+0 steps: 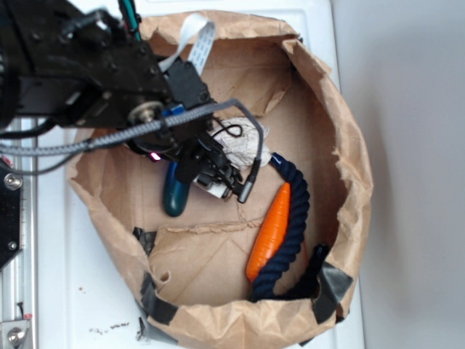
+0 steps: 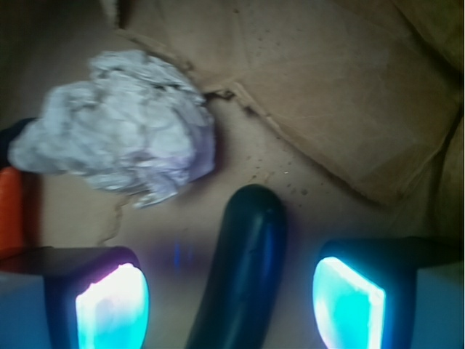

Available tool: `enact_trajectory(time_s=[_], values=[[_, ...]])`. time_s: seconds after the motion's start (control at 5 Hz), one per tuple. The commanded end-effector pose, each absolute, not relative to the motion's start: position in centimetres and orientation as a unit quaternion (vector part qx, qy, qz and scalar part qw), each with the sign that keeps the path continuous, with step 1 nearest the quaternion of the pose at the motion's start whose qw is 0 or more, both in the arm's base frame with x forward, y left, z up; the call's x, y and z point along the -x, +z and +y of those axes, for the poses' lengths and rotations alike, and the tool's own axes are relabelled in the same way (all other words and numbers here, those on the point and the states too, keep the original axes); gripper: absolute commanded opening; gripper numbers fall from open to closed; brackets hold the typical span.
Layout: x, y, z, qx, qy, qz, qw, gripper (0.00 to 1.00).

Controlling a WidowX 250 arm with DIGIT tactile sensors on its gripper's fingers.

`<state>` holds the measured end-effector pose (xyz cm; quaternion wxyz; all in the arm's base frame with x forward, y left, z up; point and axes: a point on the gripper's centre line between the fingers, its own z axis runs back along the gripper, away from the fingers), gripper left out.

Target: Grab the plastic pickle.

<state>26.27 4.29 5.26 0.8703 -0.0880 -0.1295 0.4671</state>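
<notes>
White surface, plain pale wall

A white tabletop (image 1: 80, 291) lies under evenly lit, soft light; a metal rail (image 1: 13, 291) runs along its left edge.

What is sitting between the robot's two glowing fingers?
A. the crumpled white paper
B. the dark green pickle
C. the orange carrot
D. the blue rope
B: in the wrist view the pickle lies in the gap of the open tool, paper beyond it.
</notes>
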Motion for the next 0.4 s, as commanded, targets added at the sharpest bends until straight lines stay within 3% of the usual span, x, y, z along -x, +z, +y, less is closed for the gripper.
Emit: enact_trajectory(time_s=[0.0, 0.2], values=[[-25.98, 4.03, 2.88, 0.081, 0.437, -0.152, 0.883, 1.00], [-25.22, 3.30, 1.89, 0.079, 0.423, -0.160, 0.888, 1.00]])
